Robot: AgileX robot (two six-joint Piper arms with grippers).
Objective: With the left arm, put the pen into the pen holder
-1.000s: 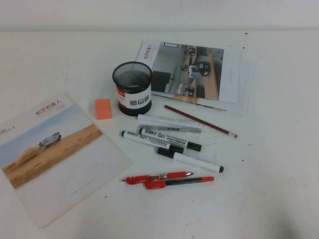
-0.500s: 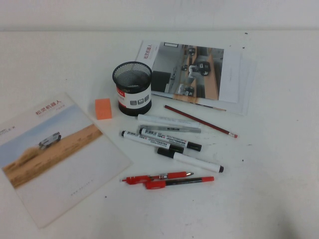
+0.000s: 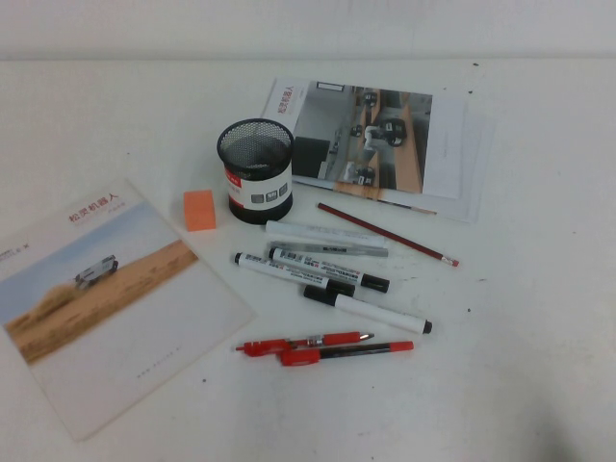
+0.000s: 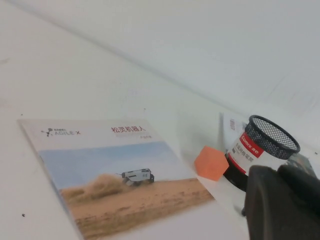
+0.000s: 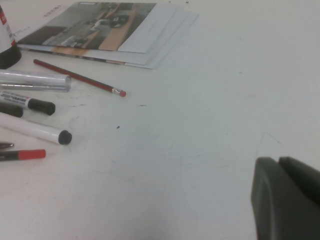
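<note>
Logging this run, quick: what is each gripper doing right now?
Left gripper: by the pen holder, state cannot be told.
Right gripper: over bare table, cannot be told.

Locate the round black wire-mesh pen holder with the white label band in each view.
High view: black wire-mesh pen holder stands left of centre, right of the orange eraser block; no gripper visible.
Left wrist view: holder beside the left gripper.
Right wrist view: only its base shows; right gripper far off.
Shared landmark: the holder itself.

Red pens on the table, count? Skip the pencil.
2. The pen lies nearside of the markers; a red-capped black pen beside it. Left gripper by the pen holder, right gripper over bare table.
</note>
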